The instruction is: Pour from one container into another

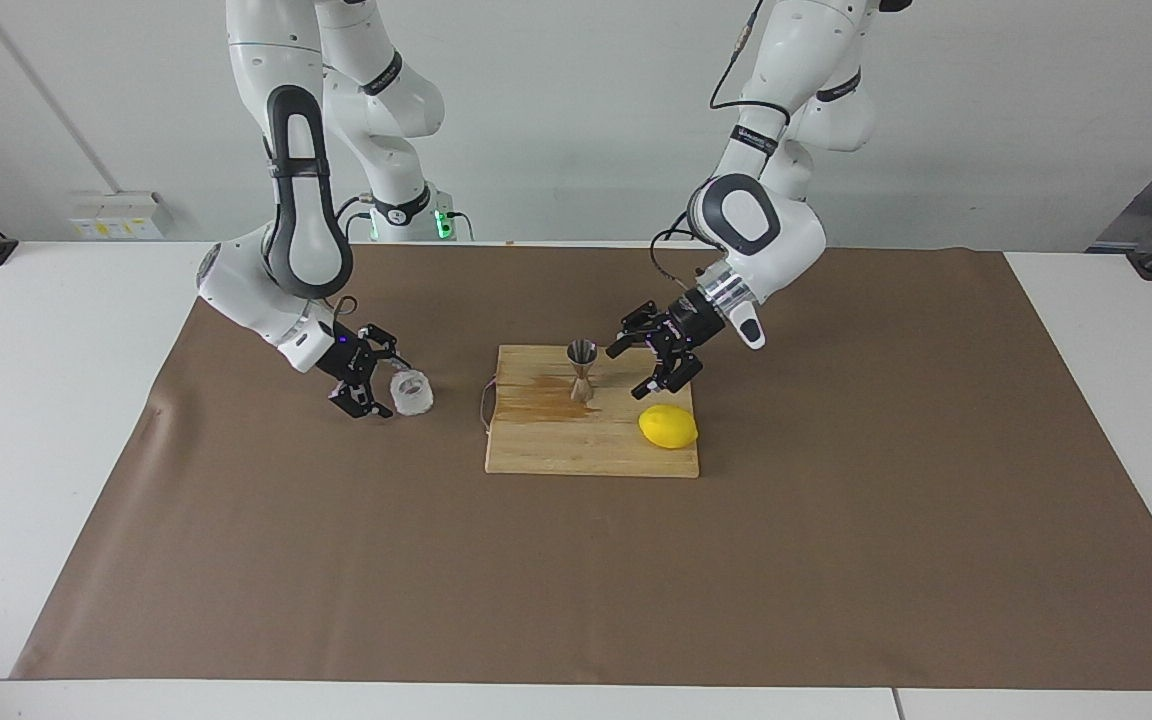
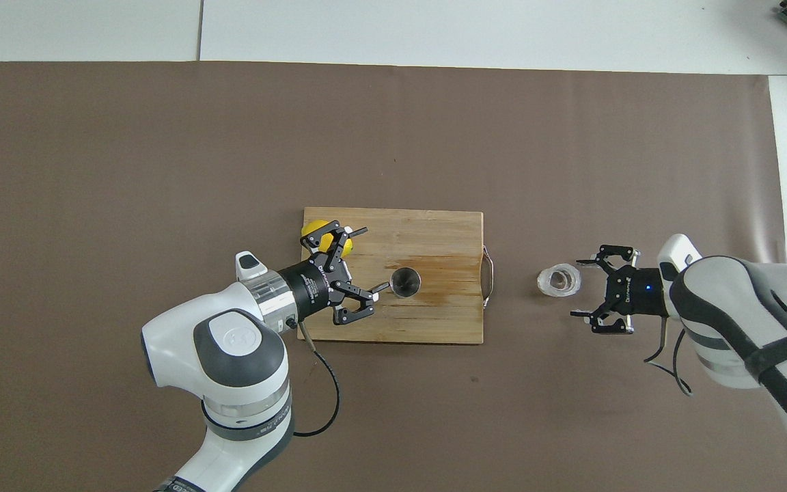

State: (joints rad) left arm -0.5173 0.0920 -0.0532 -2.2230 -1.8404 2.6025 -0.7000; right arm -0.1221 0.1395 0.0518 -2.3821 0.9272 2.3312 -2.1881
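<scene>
Pour not starting yet. Glass cup (image 1: 412, 391) sitting on brown mat beside cutting board (image 1: 591, 440), jigger (image 1: 581, 368) standing on board. Right gripper (image 1: 372, 383) gaping at cup, left gripper (image 1: 658, 361) gaping beside jigger, neither grasping.

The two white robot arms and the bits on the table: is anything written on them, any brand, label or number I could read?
No text can be read.
Left gripper: pale lettering on its black wrist collar, too small to read.
Right gripper: small white lettering on its black body, too blurred to read.
Shiny steel hourglass-shaped jigger, squat clear knobbly glass cup, yellow lemon, wooden cutting board: no markings visible.
</scene>
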